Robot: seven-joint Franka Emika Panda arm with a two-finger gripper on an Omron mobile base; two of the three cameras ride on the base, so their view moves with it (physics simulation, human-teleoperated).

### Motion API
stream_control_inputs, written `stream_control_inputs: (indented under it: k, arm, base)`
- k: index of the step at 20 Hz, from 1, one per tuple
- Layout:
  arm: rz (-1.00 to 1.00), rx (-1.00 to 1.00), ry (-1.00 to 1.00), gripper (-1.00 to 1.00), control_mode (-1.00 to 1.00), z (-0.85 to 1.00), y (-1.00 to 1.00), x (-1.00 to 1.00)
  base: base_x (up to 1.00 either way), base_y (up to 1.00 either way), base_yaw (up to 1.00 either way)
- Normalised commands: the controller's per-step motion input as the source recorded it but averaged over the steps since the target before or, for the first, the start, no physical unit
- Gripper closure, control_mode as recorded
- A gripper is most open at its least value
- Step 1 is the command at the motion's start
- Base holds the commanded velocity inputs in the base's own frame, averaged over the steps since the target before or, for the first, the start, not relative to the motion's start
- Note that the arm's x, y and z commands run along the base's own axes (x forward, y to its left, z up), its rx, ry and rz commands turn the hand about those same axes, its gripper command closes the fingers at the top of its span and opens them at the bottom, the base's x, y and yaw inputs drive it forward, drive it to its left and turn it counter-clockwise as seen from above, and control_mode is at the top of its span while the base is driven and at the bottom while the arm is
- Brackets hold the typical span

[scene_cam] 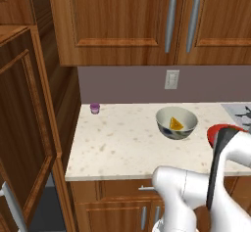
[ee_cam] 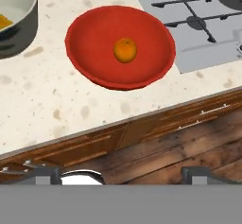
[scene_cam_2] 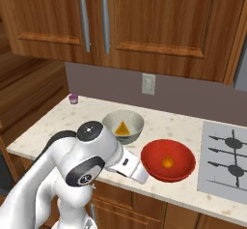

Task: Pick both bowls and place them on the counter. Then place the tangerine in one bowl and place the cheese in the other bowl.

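The red bowl stands on the speckled beige counter near its front edge, with the tangerine resting in its middle. From the right base view the red bowl and the tangerine sit just right of my arm. Left of it is the cream-grey patterned bowl holding the yellow cheese wedge; the left base view shows that bowl and the cheese too. My gripper is open and empty, drawn back off the counter's front edge, apart from both bowls.
A grey stove top lies right of the red bowl. A small purple cup stands at the counter's back left corner. Wall cabinets hang above, and a tall wooden door stands open on the left. Drawers run below the counter.
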Motion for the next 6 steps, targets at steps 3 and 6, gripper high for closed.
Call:
stream_control_inputs:
  k: [3, 6]
  arm:
    - [0.0, -0.08, 0.0, -1.0, -1.0, 0.32, 0.66, -0.26]
    - [0.01, -0.05, 0.0, -1.0, -1.0, 0.34, 0.63, -0.23]
  base:
    - [0.0, 0.0, 0.0]
    - [0.0, 0.0, 0.0]
